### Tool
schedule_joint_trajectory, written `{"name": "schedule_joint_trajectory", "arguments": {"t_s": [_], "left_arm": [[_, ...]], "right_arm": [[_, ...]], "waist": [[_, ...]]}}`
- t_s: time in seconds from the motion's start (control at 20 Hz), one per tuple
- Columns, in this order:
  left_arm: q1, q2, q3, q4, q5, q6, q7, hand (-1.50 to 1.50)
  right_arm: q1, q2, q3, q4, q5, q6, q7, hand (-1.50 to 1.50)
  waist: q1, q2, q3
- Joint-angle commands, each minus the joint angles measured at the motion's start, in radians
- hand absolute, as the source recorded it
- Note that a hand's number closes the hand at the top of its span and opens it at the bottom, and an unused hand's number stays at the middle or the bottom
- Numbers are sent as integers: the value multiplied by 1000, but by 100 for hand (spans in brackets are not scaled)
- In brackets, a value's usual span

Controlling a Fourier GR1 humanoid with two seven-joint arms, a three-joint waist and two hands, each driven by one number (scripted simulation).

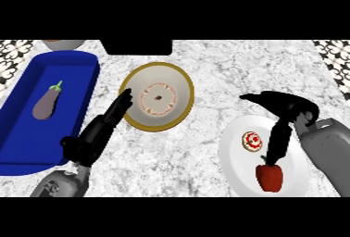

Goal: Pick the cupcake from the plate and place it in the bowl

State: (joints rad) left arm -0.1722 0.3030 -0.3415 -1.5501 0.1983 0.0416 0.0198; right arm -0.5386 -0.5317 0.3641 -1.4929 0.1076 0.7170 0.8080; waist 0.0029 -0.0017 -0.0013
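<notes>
Fingers (277, 143) of right hand (287, 109) overhang plate (232, 157), beside cupcake (252, 140).

Counter (226, 69): grey-white marble top. Directly on it: blue tray (27, 139) at left, gold-rimmed bowl (179, 78) in the middle, white plate (236, 159) at right.

1 head view looks steeply down onto the counter (226, 69).

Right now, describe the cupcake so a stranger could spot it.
Find the white plate on the counter's right side, under the right hand. The cupcake sits at its far end: small, round, pale with red swirls, unlike the solid red bell pepper nearer the robot.
</notes>
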Motion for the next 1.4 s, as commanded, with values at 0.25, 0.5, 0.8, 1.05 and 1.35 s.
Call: {"name": "schedule_joint_trajectory", "arguments": {"t_s": [0.25,0.5,0.8,1.05,1.35], "left_arm": [[-5,-40,65,29,-30,-57,-15,0],[-15,-71,72,38,-68,-67,4,0],[22,-99,80,43,-84,-82,-9,0],[61,-79,108,-78,-97,-102,48,0],[-21,-163,107,10,-151,-90,54,0]], "right_arm": [[50,102,12,-45,98,22,72,-150],[127,118,24,-141,223,-14,43,-150],[193,104,41,-104,418,-118,-133,-150],[260,76,-4,-177,481,-106,-142,-150],[254,141,-16,-44,584,-140,-198,-150]], "waist": [[-2,2,1],[-3,1,1],[-2,2,1],[-3,1,1],[-4,2,1]]}}
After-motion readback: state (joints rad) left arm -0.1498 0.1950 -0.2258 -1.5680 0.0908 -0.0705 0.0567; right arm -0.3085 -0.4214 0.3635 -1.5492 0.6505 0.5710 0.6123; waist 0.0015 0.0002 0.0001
